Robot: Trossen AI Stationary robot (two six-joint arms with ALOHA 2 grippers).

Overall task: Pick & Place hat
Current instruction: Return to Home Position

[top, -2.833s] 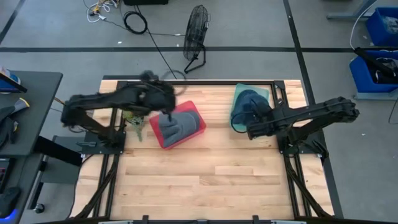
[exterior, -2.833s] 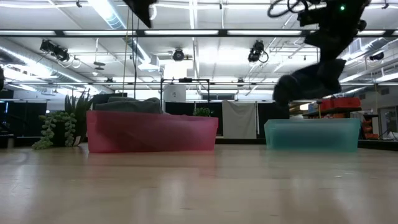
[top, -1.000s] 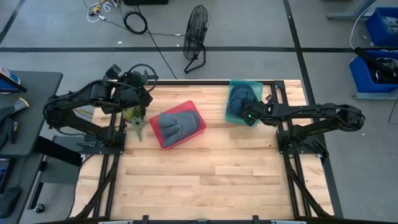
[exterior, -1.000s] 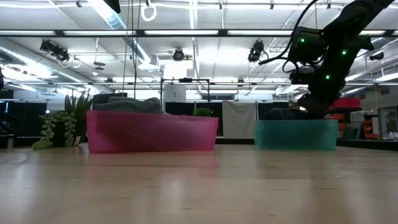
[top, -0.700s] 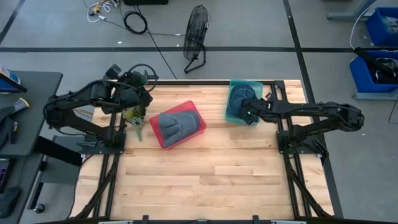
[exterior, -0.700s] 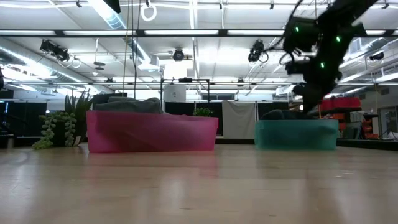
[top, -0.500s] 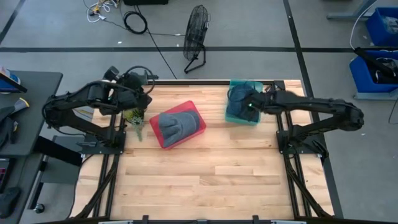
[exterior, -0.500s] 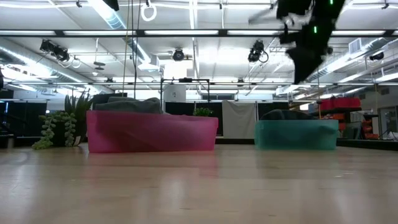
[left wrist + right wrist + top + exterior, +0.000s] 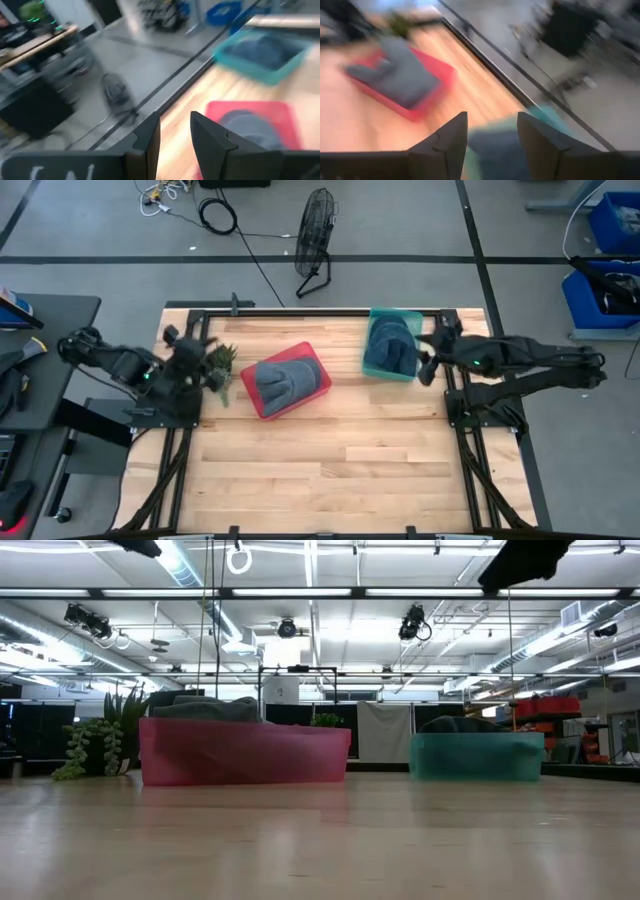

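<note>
1. Two bins hold hats: blue cap [image 9: 388, 345] lies in green bin [image 9: 402, 314], back right of table [image 9: 330, 470]; grey hat [image 9: 280, 380] in red bin [image 9: 322, 376], mid-back.
2. Left gripper [image 9: 175, 117] at table's left edge by plant [image 9: 222, 360], fingers slightly apart, empty. Right gripper [image 9: 492, 115] just beside green bin, fingers partly apart, empty.
3. Handling, my guess: light, soft fabric, crown collapses under squeeze. Stiffer brim looks like best pinch pt.

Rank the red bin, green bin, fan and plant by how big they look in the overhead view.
1. red bin
2. green bin, slightly smaller
3. fan, narrow; it stands on the floor, farther from the camera, so its rank is unsure
4. plant, smallest
</note>
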